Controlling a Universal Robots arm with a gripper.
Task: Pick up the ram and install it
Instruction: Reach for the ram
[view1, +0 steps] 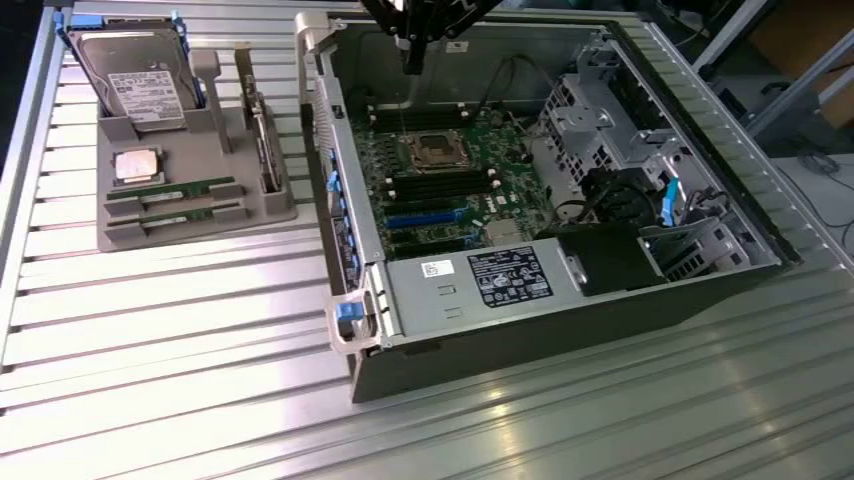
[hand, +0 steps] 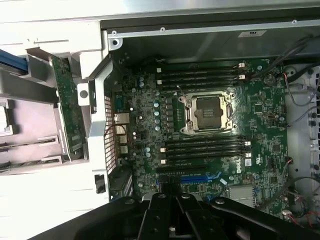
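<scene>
Two ram sticks, the farther ram stick (view1: 171, 190) and the nearer ram stick (view1: 176, 211), sit side by side in parallel slots of the grey holder (view1: 274, 205) on my slatted metal worktop (view1: 200, 350). Neither is touched. Each has its long axis running across the exterior view, with the end on that view's right tipped slightly away from the camera. From here I cannot tell the two apart.

In the same holder a square silver processor (view1: 138, 163) lies just behind the sticks and a hard drive (view1: 134, 80) stands upright at the back. An expansion card (view1: 267, 150) stands on edge along the side nearest the computer case (view1: 350, 300).

The case lies open on the exterior view's right of the holder. It exposes the green motherboard (view1: 461, 200), an empty processor socket (view1: 434, 150) and dark, vacant memory slots (view1: 441, 185) beside the socket. A labelled power supply (view1: 494, 275) fills the near end.

My gripper (view1: 414, 60) hangs over the far part of the open case, well apart from the holder and both sticks. Its fingers are pressed together and it grasps nothing. From the wrist camera, the gripper (hand: 172, 225) looks straight down on the socket and slots.
</scene>
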